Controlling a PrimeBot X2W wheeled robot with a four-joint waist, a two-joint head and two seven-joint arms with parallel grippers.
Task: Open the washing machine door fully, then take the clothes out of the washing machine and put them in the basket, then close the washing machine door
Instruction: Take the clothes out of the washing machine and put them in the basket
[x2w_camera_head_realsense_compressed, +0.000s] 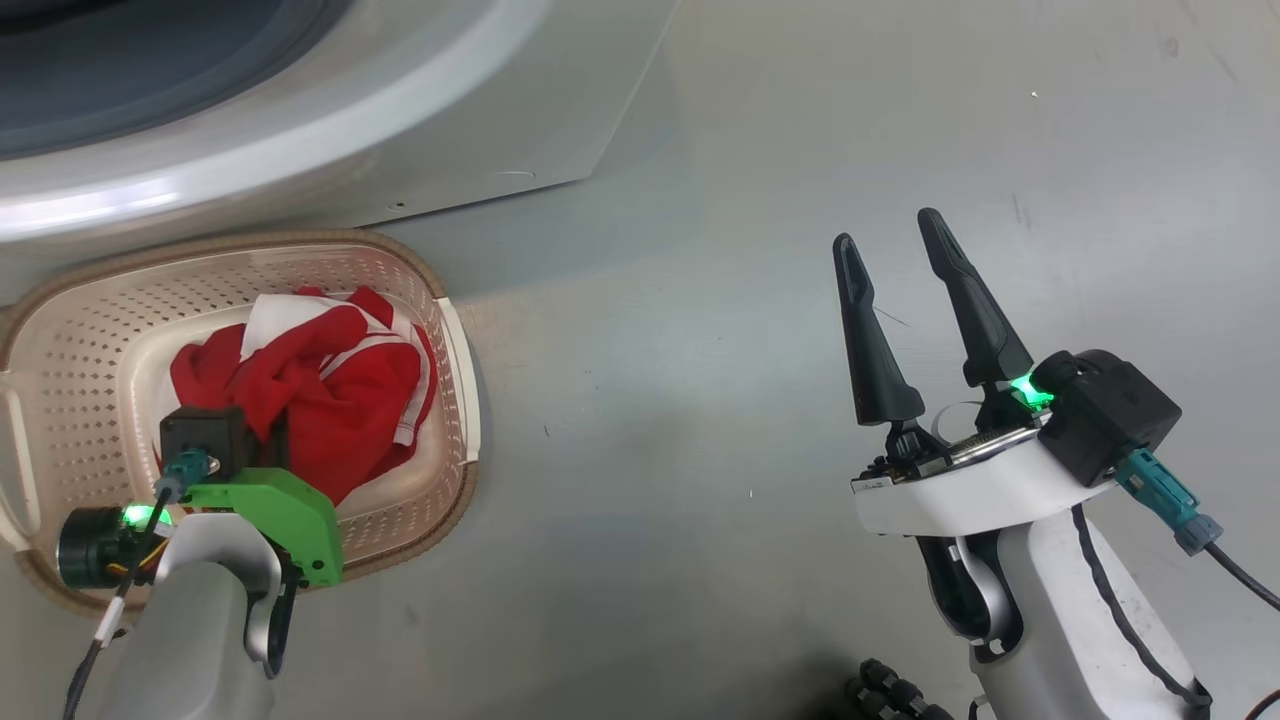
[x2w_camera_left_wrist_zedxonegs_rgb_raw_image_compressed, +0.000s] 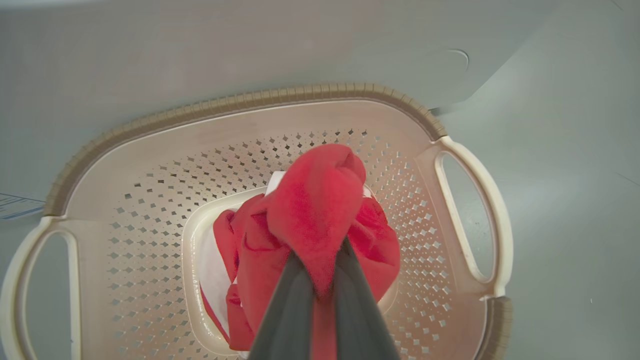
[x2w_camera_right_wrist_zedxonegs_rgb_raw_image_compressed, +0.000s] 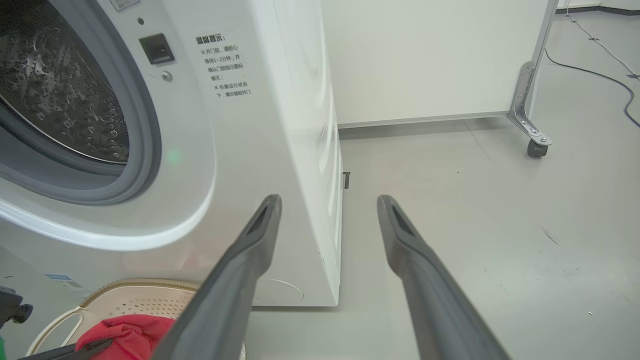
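Soft, light and limp, the clothes (x2w_camera_left_wrist_zedxonegs_rgb_raw_image_compressed: 315, 200) sit bunched in the basket (x2w_camera_left_wrist_zedxonegs_rgb_raw_image_compressed: 250, 97) just below the left gripper (x2w_camera_left_wrist_zedxonegs_rgb_raw_image_compressed: 320, 252), its 2 fingers clamped on a raised red fold, and any thick fold should likely grip well; the right gripper (x2w_camera_head_realsense_compressed: 888, 228) is spread and empty.

Your right gripper (x2w_camera_head_realsense_compressed: 888, 228) has 2 long dark fingers (x2w_camera_head_realsense_compressed: 875, 350), a white forearm (x2w_camera_head_realsense_compressed: 1060, 610), a black camera block (x2w_camera_head_realsense_compressed: 1105, 415) and a teal plug (x2w_camera_head_realsense_compressed: 1165, 500). The left wrist has a green bracket (x2w_camera_head_realsense_compressed: 280, 510).
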